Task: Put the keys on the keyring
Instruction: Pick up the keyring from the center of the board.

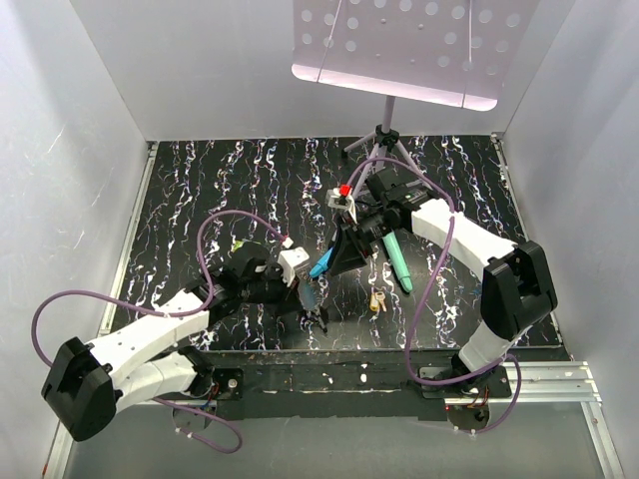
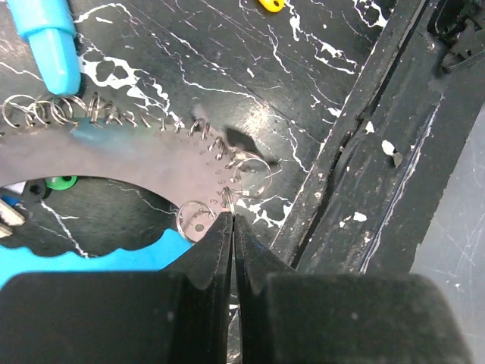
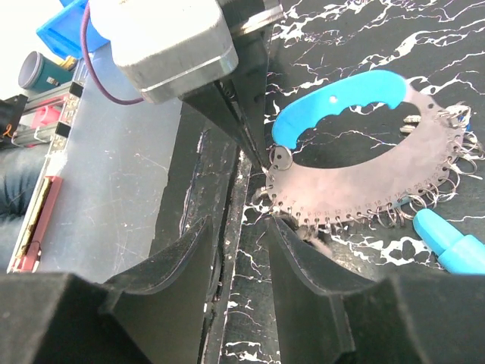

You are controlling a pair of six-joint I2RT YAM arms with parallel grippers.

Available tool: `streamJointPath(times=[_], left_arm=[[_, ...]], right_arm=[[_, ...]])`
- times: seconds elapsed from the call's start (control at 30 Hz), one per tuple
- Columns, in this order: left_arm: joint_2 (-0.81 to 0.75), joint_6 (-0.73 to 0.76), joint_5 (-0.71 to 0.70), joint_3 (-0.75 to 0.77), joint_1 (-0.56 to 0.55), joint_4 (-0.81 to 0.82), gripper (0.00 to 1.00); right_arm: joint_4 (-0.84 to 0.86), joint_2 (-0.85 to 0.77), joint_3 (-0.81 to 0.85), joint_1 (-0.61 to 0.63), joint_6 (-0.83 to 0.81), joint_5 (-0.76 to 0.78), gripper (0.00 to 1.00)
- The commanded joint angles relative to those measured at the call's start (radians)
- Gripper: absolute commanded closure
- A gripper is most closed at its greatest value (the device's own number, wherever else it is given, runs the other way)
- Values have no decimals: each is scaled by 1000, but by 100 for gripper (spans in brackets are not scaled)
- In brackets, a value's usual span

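Black marbled counter (image 1: 180,200). The left gripper (image 2: 230,221) has its fingers closed, pinching the keyring (image 3: 356,186) at the end of its grey plate, beside the blue section. The ring sits centre, close to the counter's near edge; can't tell if it rests on the surface. The right gripper (image 3: 241,227) has its fingers apart and empty, just on the ring's far side. The yellow key (image 1: 377,299) lies loose to the right of the ring. A green key head (image 2: 59,182) shows through the ring's opening.

Suggest the right arm picks the yellow key so the head's hole stays clear, while the left keeps the plate from twisting and presents one small loop rightward.
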Motion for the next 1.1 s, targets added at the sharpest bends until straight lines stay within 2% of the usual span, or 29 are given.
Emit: streamJointPath(times=[0.0,0.13,0.33,0.4,0.47,0.57,0.7,0.77,0.83,0.97,1.07], left_arm=[[-15,-142,-63,-20,-45,122,100],[-52,-145,-97,-51,-58,140,100],[-158,-77,-115,-53,-56,138,100],[-188,-41,-117,-36,-56,118,100],[-210,18,-114,-11,-56,90,100],[-228,82,-112,36,-58,41,100],[-230,125,-129,107,-58,-23,100],[-231,127,-131,139,-56,-40,100],[-238,113,-129,150,-55,-44,100],[-262,78,-137,153,-58,-34,100],[-288,50,-144,129,-56,-7,100]], right_arm=[[-24,22,-9,-4,-25,-41,56],[-93,30,-11,-2,-120,-57,56],[-213,7,-14,4,-404,-78,55],[-286,2,6,9,-543,-78,53],[-398,13,49,16,-764,-80,48],[-528,63,177,38,-953,-81,42],[-651,164,396,82,-973,-112,43],[-676,197,451,101,-966,-158,44],[-644,192,454,122,-926,-158,45],[-475,137,374,134,-762,-89,48],[-437,108,342,137,-726,-61,51]])
